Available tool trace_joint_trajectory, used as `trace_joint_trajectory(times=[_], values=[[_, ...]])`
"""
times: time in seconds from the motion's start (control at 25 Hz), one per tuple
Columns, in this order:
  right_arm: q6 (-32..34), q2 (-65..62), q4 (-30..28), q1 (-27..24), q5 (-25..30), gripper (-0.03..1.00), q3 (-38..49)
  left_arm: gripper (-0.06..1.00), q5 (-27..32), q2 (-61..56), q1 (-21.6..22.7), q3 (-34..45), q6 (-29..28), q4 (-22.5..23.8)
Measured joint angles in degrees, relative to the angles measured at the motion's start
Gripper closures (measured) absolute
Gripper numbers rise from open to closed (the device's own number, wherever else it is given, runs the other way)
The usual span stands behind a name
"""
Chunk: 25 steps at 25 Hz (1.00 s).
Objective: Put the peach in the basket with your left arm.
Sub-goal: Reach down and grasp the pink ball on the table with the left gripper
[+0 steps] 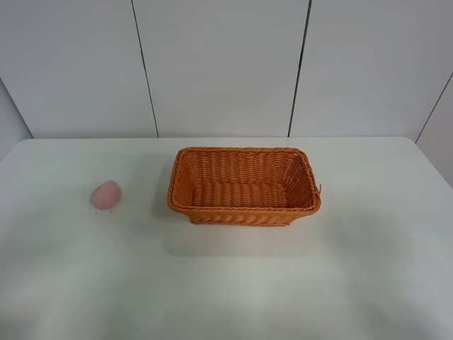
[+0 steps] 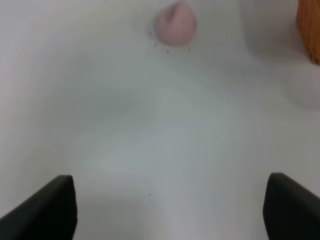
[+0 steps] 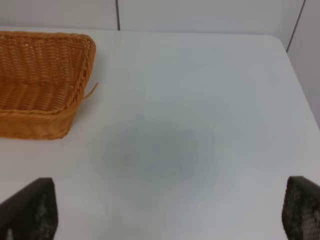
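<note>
Nearest the lens in the left wrist view, two black fingers (image 2: 50, 210) of the left tool (image 2: 170, 207), spread wide apart and holding nothing, only bare white table (image 2: 150, 130) between them. Beyond that gap, well clear of both fingers, the peach (image 2: 175, 22): small, rounded, pale pink with a faint crease, resting directly on the table, a few tiny dark specks (image 2: 167, 50) just beside it. At the edge of the same view, a sliver of the orange basket (image 2: 310, 30), apart from the peach. Much the same in the right wrist view: two dark fingers (image 3: 32, 210) of the right tool (image 3: 168, 210), likewise set wide apart and gripping nothing, over open table, with one end of the basket off to one side and a loose strand (image 3: 90, 92) of wicker sticking out from its corner. From the high camera, the peach on the left part of the table, outside the basket, parted from it by a stretch of bare surface. Basket upright near the middle of the table, long side toward the camera, flared woven walls, rolled rim, woven floor in full view. Behind the table, a pale panelled wall (image 1: 219, 64) with dark vertical seams.
</note>
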Motion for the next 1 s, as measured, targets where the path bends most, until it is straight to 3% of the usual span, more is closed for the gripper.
trace_joint_trajectory(times=[0.52,0.72,1.0], values=[[0.0,0.0,0.0,0.0,0.0,0.27,0.0,0.16,-9.14,58.31,0.0,-28.26,1.72,-1.76],[0.0,0.0,0.0,0.0,0.0,0.27,0.0,0.16,-13.52,77.41,0.0,-38.58,3.13,-1.76],[0.0,0.0,0.0,0.0,0.0,0.27,0.0,0.16,-14.85,99.34,0.0,-48.74,3.23,-2.17]])
